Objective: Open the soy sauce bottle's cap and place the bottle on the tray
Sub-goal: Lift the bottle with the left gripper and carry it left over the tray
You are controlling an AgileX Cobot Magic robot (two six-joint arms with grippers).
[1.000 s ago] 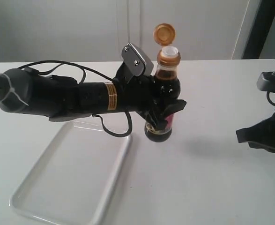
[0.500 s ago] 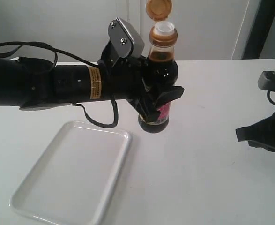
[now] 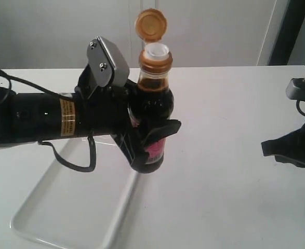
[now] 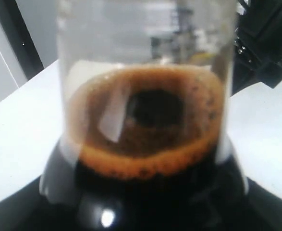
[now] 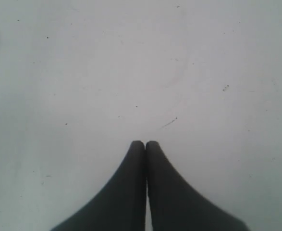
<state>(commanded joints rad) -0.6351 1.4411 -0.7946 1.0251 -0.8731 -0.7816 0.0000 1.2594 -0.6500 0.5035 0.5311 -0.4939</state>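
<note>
from my remote station i see a plain white table (image 3: 230, 171) spreading across the scene, its surface marked by faint specks and scuffs in the right wrist view. a flat white tray (image 3: 74, 207) with rounded corners lies directly on it at the near left, partly hidden by the arm above.

The left pincer (image 3: 149, 142) grips the upright soy sauce bottle (image 3: 153, 116), cap (image 3: 151, 23) flipped open, above the tray (image 3: 53, 207) rim near the middle of the bench.
</note>
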